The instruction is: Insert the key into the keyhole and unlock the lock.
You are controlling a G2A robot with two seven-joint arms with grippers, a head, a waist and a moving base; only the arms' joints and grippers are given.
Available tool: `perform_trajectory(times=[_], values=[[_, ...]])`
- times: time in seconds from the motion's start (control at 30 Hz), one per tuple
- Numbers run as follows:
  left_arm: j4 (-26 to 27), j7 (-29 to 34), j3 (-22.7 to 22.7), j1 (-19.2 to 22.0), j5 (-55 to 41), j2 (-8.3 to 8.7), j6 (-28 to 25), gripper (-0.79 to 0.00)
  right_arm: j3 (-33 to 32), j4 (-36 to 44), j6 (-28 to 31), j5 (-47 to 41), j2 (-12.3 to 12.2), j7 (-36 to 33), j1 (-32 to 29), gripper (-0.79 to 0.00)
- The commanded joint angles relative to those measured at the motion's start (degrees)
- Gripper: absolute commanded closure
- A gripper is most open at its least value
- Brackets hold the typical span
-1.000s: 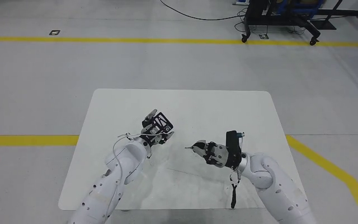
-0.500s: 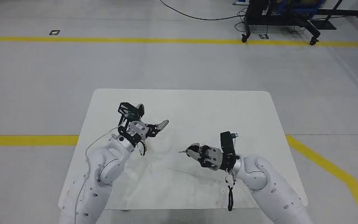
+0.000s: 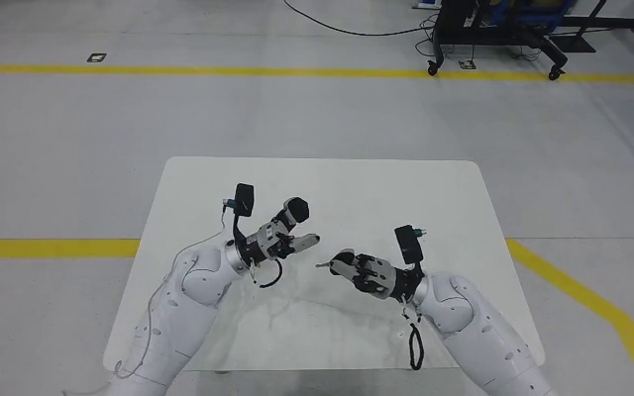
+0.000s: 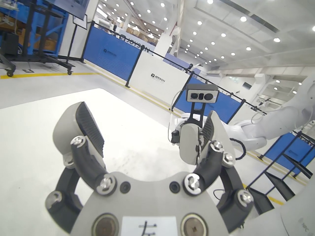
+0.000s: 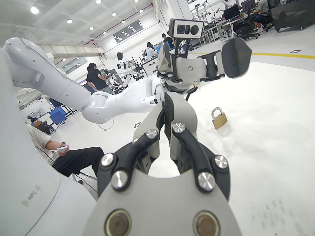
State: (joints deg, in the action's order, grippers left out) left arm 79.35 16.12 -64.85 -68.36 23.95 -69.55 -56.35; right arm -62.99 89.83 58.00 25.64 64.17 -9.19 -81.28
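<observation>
A small brass padlock stands upright on the white table, shackle up, just below my left gripper. My left gripper hovers over the table's middle, open with nothing between its ribbed pads. My right gripper faces it a short way off, its fingers pressed together. A thin metal key tip sticks out of them toward the left gripper. In the top view the padlock is hidden.
A black cable loop hangs from the right arm near the table's front edge. Another small cable loop hangs under the left wrist. Bare table surface lies on all sides of the grippers.
My left gripper has turned at the wrist and swung right, toward the right gripper. My right gripper has shifted slightly left, still shut.
</observation>
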Motion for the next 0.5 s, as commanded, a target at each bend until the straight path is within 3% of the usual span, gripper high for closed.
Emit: perform_trajectory(times=[0.0,0.37,0.47], values=[[-0.76,0.81,1.13,0.87,0.67,-0.05,-1.65,-0.785,-0.06,0.06,0.00,-0.24,-0.12,-0.15,0.06,0.000],[0.46,3.30,5.33,1.99,-1.74,1.31,-1.65,-0.785,-1.10,-1.31,-0.09,2.23,-0.22,1.44,0.40,0.000],[0.78,4.25,6.64,2.61,-2.10,1.77,-1.65,-0.733,-1.34,-1.35,-0.18,2.93,-0.20,2.07,0.24,0.000]])
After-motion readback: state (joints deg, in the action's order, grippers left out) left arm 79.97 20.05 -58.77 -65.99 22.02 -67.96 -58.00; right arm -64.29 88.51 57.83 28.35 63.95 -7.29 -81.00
